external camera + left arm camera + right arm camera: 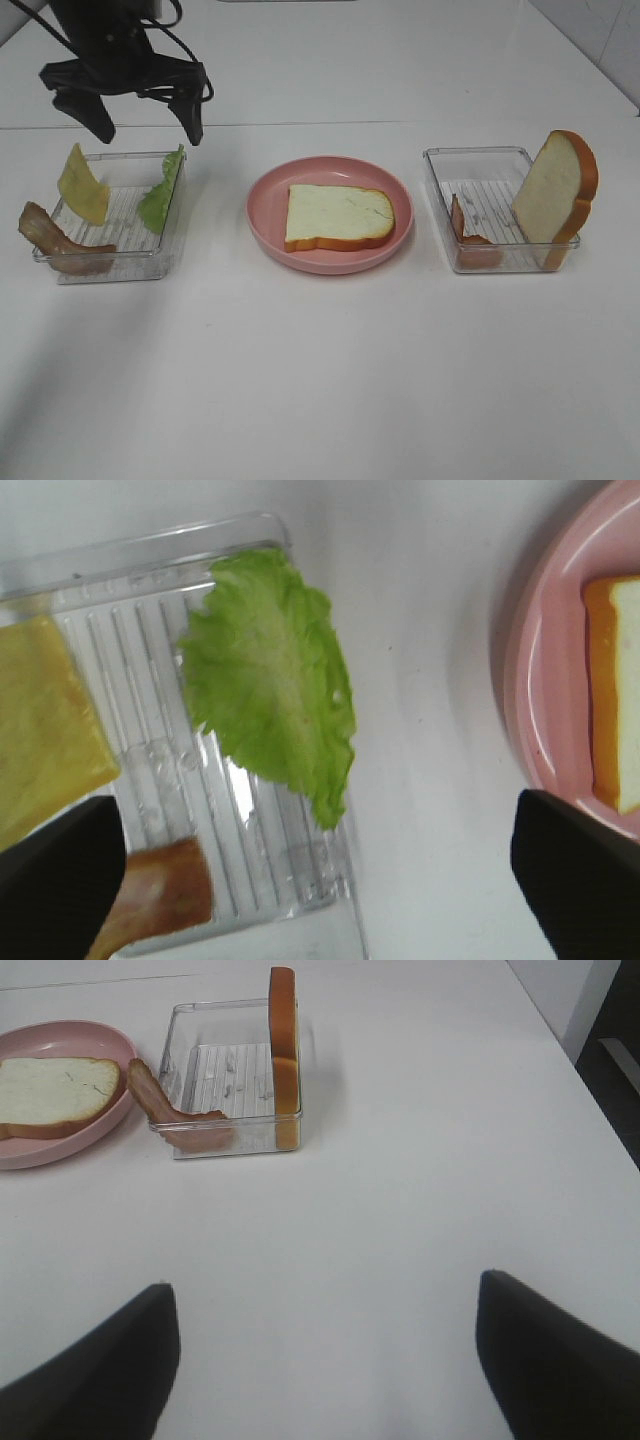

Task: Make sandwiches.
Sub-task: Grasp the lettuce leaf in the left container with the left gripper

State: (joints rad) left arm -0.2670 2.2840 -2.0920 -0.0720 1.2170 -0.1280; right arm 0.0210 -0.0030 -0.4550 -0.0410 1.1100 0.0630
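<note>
left tool being held wide open, empty, above lettuce leaning on tray wall; bread slice lying on plate. risk: tray wall being pinched with the leaf, tray being dragged.

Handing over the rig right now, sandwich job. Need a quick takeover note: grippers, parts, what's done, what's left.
Grippers: the left gripper is open and empty, hovering over the lettuce side of the left tray. The right gripper is open and empty over the bare table.
Left tray: cheese slice, lettuce, left bacon strip.
Right tray: top bread slice standing on edge, right bacon strip.
Done: base bread slice flat on the pink plate.
Left: all fillings, then the top bread slice.
</note>
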